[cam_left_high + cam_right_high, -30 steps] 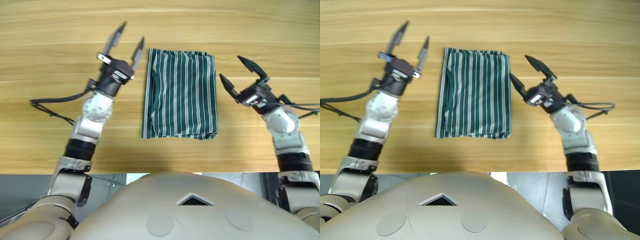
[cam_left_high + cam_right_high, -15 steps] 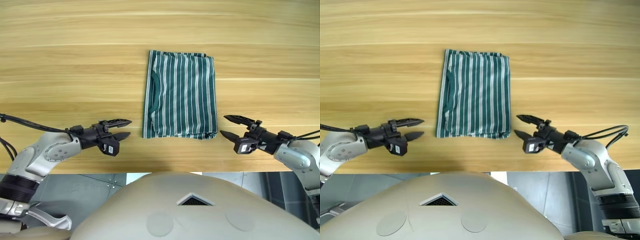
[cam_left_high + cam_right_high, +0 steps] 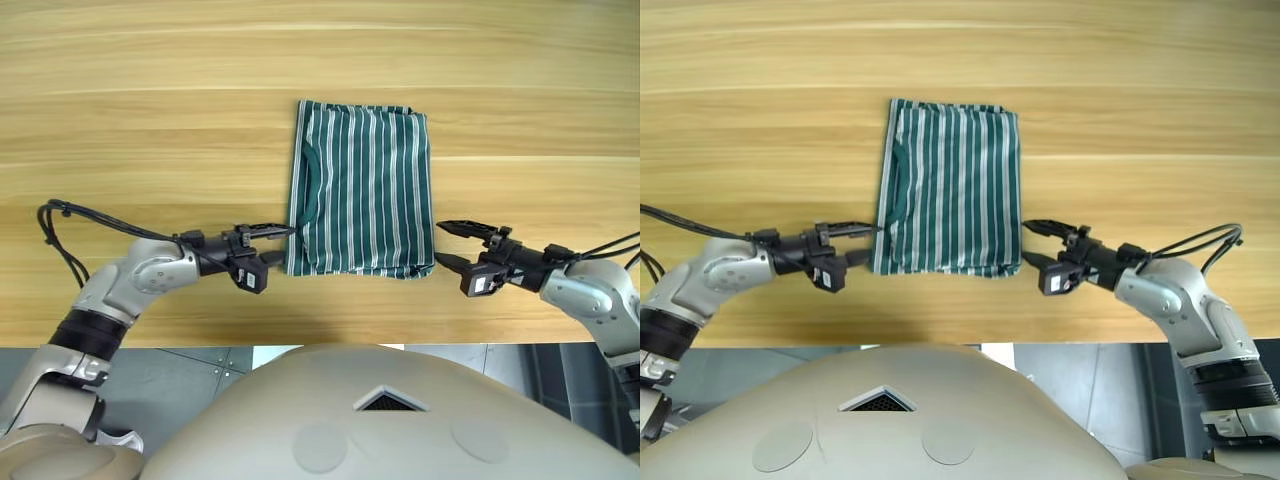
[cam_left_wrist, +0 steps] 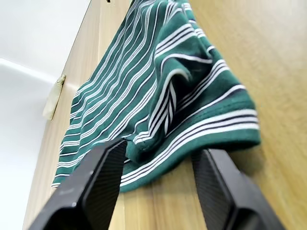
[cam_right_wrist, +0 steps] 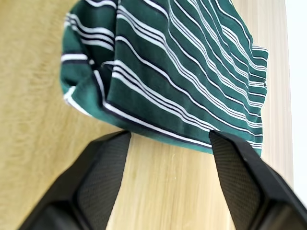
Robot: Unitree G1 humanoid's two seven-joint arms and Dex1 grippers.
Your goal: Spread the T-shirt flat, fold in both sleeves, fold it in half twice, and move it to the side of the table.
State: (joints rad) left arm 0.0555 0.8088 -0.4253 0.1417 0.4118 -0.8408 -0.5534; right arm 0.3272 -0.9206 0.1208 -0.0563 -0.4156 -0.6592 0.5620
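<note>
One folded striped T-shirt [image 3: 360,190] lies flat mid-frame on the wooden table [image 3: 150,60]. At its lower left corner sits the left gripper [image 3: 280,243], at its lower right corner the right gripper [image 3: 442,242], both with jaws spread, clasping nothing.

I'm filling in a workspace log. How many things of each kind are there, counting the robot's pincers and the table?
T-shirt, green with white stripes, folded: 1
Pincers, both open: 2, the left pincer and the right pincer
Wooden table: 1
Total: 4
</note>
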